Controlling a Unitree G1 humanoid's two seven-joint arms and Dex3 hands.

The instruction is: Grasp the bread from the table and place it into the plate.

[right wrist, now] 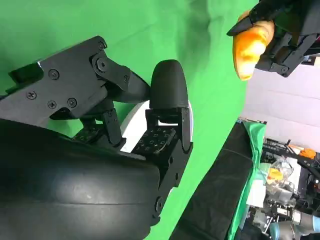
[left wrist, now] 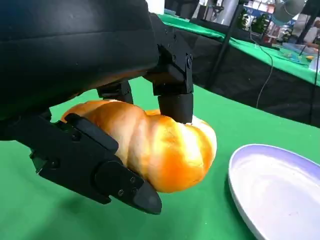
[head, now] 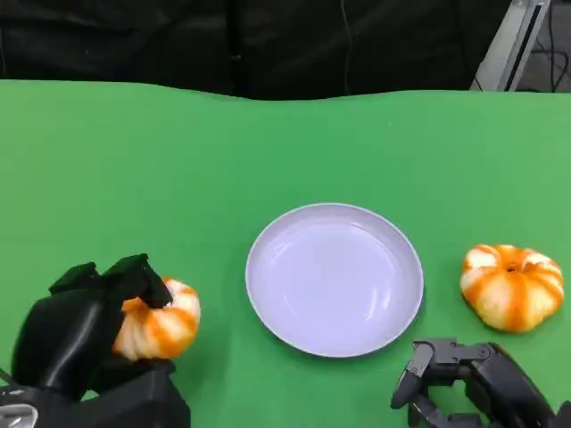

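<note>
At the lower left of the head view, the left hand [head: 85, 325] holds a round orange-and-white bread [head: 159, 321], its black fingers [head: 134, 276] curled over the top and near side of the loaf. The left wrist view shows the same bread [left wrist: 160, 150] pinched between fingers above and a thick finger [left wrist: 95, 165] below, with a shadow on the green table [head: 134, 169] under it, so it appears lifted slightly off the cloth. Just to the right of this loaf lies the white plate [head: 335, 278], flat on the table with nothing in it. Further right, well apart from the plate's rim, a 2nd orange-and-white bread [head: 513, 285] rests on the cloth. At the lower right, the right hand [head: 468, 383] sits near the plate's front edge, fingers bent and closed together, holding nothing.
</note>
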